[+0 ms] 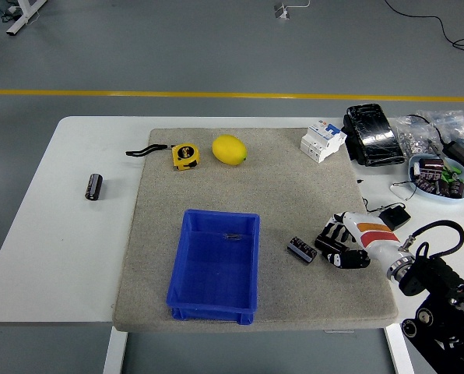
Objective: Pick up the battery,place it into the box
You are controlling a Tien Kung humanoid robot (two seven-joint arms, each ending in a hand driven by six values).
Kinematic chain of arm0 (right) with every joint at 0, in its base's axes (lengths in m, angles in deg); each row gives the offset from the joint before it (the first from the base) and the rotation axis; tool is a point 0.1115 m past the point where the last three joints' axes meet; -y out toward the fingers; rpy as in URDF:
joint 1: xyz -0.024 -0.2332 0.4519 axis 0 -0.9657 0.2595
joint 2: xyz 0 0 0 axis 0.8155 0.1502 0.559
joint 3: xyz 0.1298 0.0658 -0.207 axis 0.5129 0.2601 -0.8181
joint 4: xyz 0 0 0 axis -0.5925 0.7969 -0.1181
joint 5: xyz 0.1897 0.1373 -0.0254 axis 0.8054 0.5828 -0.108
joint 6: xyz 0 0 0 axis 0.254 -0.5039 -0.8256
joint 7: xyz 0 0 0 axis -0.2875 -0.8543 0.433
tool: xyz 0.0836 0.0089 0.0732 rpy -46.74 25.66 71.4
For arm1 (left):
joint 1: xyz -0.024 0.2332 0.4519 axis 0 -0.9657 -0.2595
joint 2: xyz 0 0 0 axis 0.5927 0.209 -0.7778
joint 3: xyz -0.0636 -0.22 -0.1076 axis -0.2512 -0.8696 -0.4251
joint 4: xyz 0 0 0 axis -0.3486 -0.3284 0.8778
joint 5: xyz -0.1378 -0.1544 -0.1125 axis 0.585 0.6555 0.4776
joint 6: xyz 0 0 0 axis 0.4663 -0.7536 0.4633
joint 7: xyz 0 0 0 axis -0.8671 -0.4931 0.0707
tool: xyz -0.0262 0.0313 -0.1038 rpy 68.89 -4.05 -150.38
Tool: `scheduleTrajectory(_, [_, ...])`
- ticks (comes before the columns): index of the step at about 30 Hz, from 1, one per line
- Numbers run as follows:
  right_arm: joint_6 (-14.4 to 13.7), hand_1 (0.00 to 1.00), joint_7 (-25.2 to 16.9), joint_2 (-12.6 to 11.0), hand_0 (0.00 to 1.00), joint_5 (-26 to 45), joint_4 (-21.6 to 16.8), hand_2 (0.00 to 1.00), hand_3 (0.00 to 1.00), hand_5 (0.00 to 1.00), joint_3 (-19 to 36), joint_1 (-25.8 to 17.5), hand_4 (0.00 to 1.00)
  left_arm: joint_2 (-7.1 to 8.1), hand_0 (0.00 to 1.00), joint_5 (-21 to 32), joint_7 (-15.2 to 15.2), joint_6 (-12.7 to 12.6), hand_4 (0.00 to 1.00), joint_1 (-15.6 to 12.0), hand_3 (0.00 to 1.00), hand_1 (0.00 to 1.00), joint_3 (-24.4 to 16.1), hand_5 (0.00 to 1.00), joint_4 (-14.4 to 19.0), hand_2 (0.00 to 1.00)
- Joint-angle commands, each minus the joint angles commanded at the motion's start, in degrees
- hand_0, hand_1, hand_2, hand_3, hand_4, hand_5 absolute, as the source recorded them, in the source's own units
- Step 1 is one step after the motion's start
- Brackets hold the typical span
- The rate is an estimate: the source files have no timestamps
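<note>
A small black battery point(302, 249) lies on the grey mat point(294, 187), just right of the blue box point(213, 267). My right hand point(331, 244) rests on the mat directly to the battery's right. Its fingers point(335, 231) and thumb are apart, their tips a short gap from the battery and holding another small black cylinder. The box is open-topped, with only a tiny dark scrap inside. A second black battery point(94, 187) lies on the bare white table point(53, 234) far to the left. My left arm does not show.
A yellow tape measure point(185, 155), a lemon point(229, 149) and a white breaker point(323, 139) sit along the mat's far edge. Black packs, bags and a blue dish point(440, 175) of parts crowd the right end. A small black module point(391, 215) lies behind my wrist.
</note>
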Motion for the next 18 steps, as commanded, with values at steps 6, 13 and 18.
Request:
scheduleTrajectory(6, [-0.05, 0.490, -0.06, -0.01, 0.425, 0.01, 0.44, 0.524, 0.543, 0.126, 0.12, 0.02, 0.841, 0.01, 0.723, 0.01, -0.03, 0.03, 0.703, 0.02, 0.684, 0.750, 0.05, 0.703, 0.01, 0.782])
scheduleTrajectory(13, [0.11, 0.526, -0.02, -0.34, 0.444, -0.17, -0.58, 0.559, 0.590, 0.152, 0.51, -0.09, 0.876, 0.03, 0.723, 0.00, -0.04, 0.06, 0.704, -0.01, 0.685, 0.749, 0.01, 0.701, 0.01, 0.781])
scheduleTrajectory(18, [0.41, 0.568, -0.01, -0.49, 0.465, -0.37, -1.38, 0.608, 0.622, 0.171, 0.54, -0.10, 0.910, 0.08, 0.723, -0.29, 0.05, 0.08, 0.705, 0.01, 0.687, 0.749, -0.16, 0.702, -0.01, 0.780])
